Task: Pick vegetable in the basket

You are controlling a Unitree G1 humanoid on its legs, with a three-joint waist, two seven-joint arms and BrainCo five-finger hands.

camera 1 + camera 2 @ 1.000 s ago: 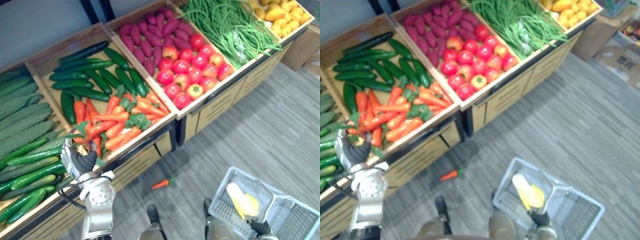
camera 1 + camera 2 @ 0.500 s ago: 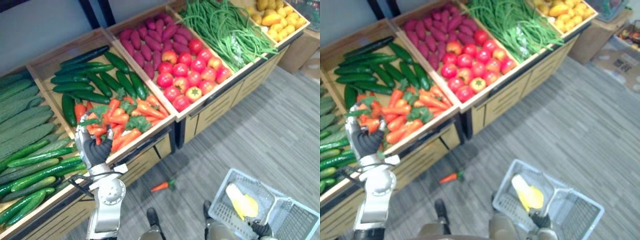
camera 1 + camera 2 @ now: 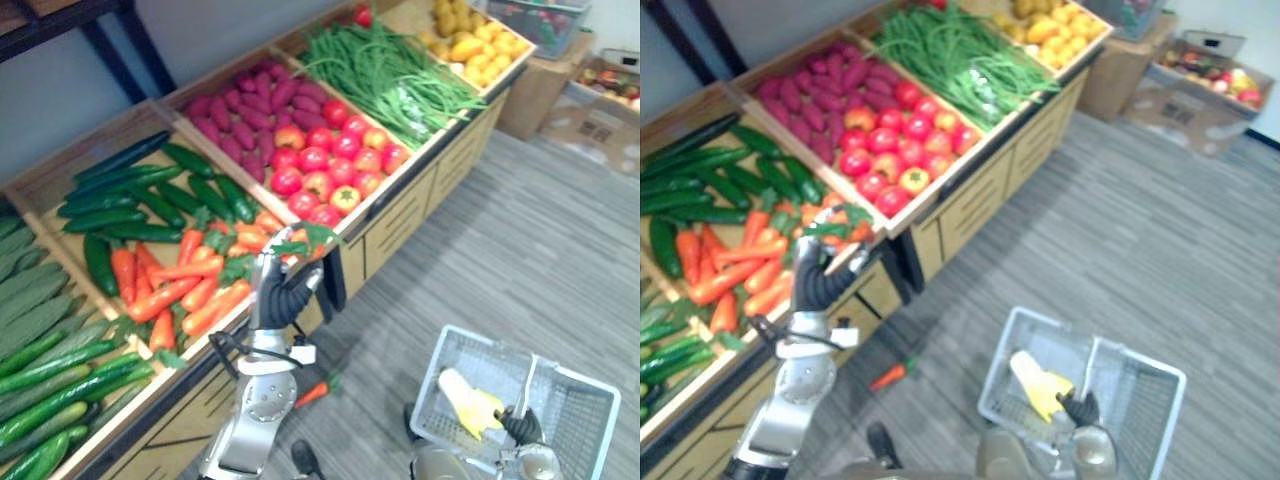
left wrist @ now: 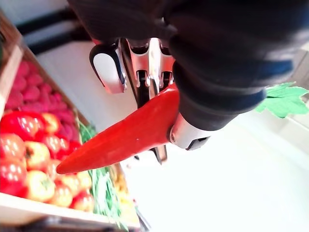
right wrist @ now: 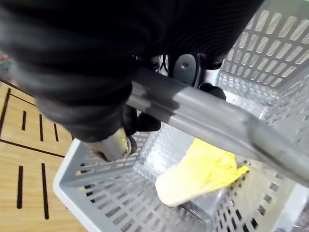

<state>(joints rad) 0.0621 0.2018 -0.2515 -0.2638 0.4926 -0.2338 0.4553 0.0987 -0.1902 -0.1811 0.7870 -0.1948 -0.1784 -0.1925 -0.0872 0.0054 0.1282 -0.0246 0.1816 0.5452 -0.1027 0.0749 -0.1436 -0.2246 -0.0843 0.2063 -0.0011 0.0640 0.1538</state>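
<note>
Orange carrot (image 4: 126, 137) sits pinched in the curled left hand (image 3: 279, 291).

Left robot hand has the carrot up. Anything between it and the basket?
Nothing visible blocks it. The left robot hand grips the carrot by the front edge of the stand; the basket hangs from the right robot hand, across open floor. A dropped carrot lies on the floor below, and the handle crosses the basket's open top.

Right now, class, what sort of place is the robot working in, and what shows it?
Probably a grocery produce section, or a mock-up: wooden bins of carrots, tomatoes and green beans, plus a grey shopping basket carried by the right hand.
</note>
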